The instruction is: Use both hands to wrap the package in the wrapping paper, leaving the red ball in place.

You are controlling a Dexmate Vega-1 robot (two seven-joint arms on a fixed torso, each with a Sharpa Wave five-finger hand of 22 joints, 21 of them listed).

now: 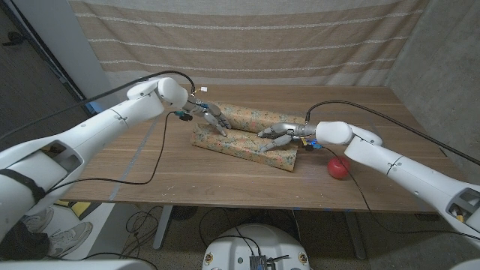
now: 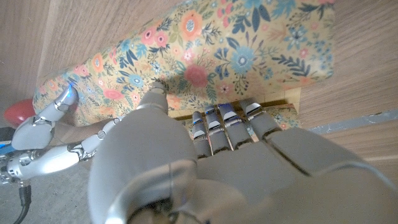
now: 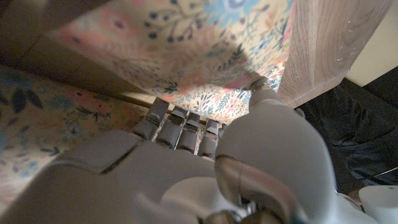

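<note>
Package [image 1: 247, 133] lies long axis across the counter [image 1: 150, 169], red ball [image 1: 339, 169] just beside its right end; left hand [image 1: 208, 116] and right hand [image 1: 281, 135] press fingers on wrapping paper [image 1: 225, 142], grip undeterminable.

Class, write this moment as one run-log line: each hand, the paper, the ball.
left hand: on floral wrapping paper, far side | right hand: fingers on paper | red ball: on table, right of paper, untouched
</note>
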